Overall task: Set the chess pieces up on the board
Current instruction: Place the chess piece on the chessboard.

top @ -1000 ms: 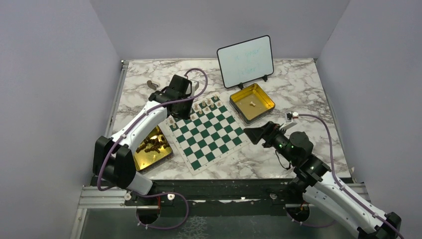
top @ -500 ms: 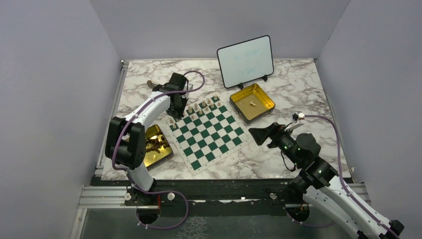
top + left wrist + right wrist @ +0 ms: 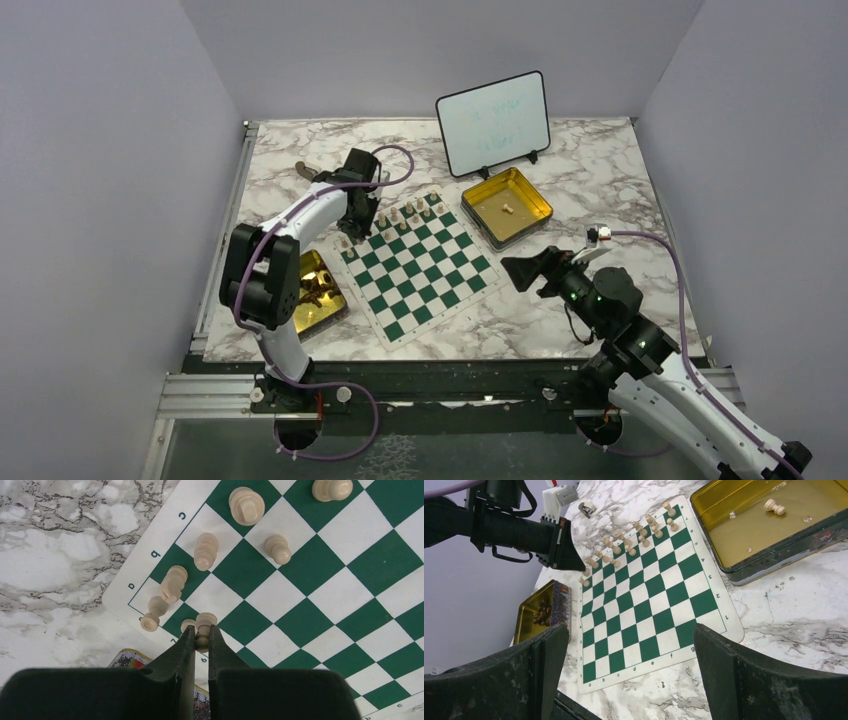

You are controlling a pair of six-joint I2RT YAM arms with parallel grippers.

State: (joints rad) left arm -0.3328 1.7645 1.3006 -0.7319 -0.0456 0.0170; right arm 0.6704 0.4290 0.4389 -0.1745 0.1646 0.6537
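Observation:
The green and white board [image 3: 425, 268] lies mid-table and also shows in both wrist views [image 3: 320, 585] [image 3: 649, 605]. Several pale beige chess pieces [image 3: 408, 212] stand in rows along its far left edge [image 3: 206, 551] [image 3: 644, 530]. My left gripper [image 3: 350, 228] [image 3: 201, 636] hangs over the board's left corner, shut on a beige pawn [image 3: 204, 628] held upright just over the corner squares. Another beige pawn [image 3: 187, 625] stands right beside it. My right gripper [image 3: 522, 270] [image 3: 631, 635] is open and empty, off the board's right edge.
A gold tin [image 3: 507, 207] [image 3: 774, 530] at the right holds one beige piece [image 3: 774, 506]. A gold tin [image 3: 308, 293] [image 3: 531, 615] left of the board holds dark brown pieces. A framed whiteboard [image 3: 493, 123] stands at the back. A small dark object [image 3: 303, 168] lies far left.
My left arm has lowered its gripper by the board's left corner. My right arm drew back slightly to the right.

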